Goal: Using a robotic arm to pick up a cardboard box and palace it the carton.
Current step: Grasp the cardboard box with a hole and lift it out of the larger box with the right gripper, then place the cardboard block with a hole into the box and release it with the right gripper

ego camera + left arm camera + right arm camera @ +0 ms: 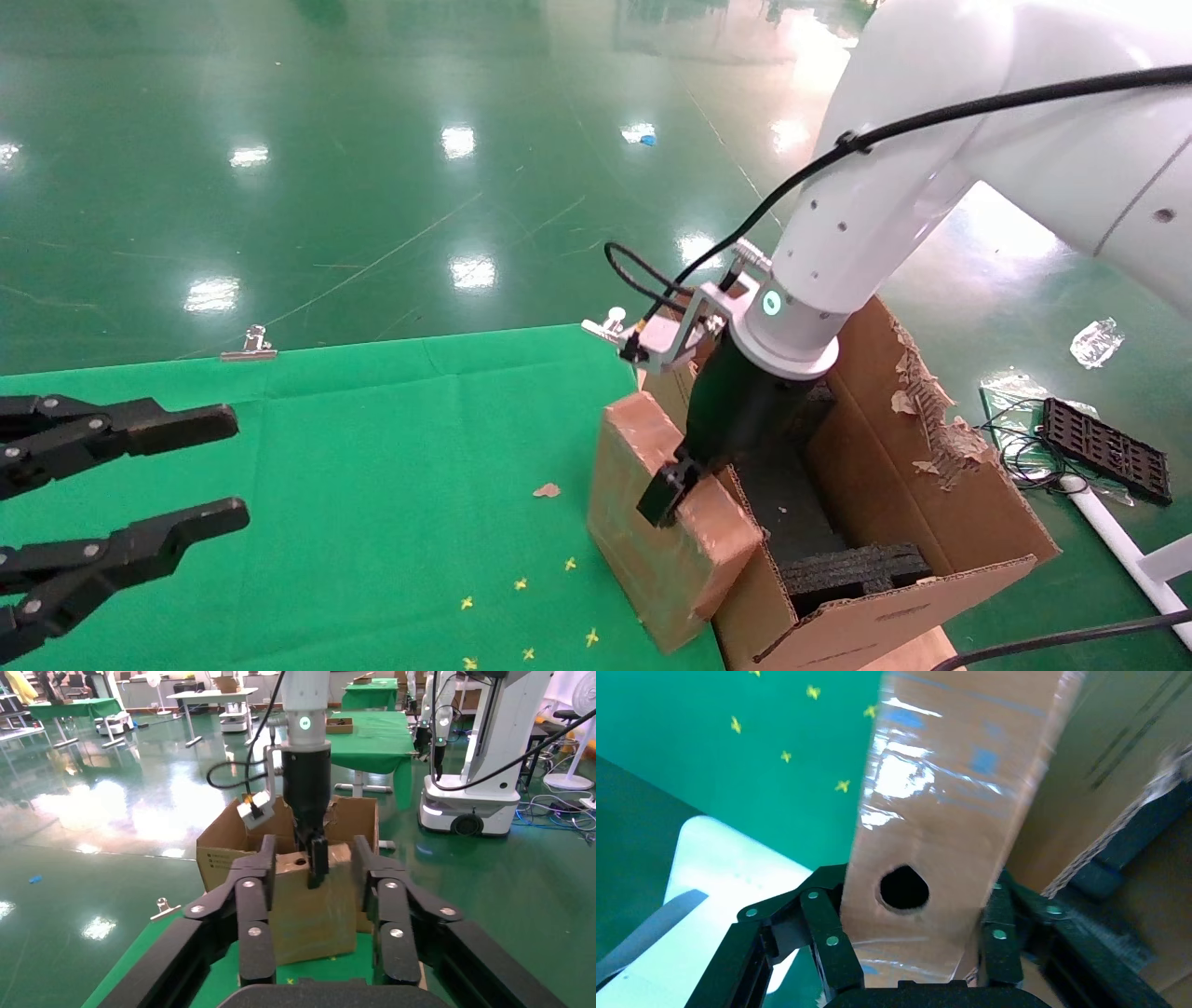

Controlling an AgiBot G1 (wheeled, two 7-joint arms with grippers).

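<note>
The slim brown cardboard box (652, 531) stands on edge at the right side of the green table, leaning against the large carton (931, 494) with torn flaps. My right gripper (683, 485) on the white robotic arm (838, 233) is shut on the box's narrow top edge, close to its round hole (904, 887). In the right wrist view the fingers (828, 931) clamp both faces of the cardboard box (947, 797). I cannot tell if the box's bottom touches the cloth. My left gripper (233, 469) is parked open at the far left, facing the cardboard box (313, 913) and carton (225, 839).
Black foam inserts (852, 568) lie inside the carton. Binder clips (247, 345) hold the green cloth (372, 438) at the table's far edge. A paper scrap (547, 489) and yellow crosses mark the cloth. A black tray (1103, 447) and cables lie on the floor to the right.
</note>
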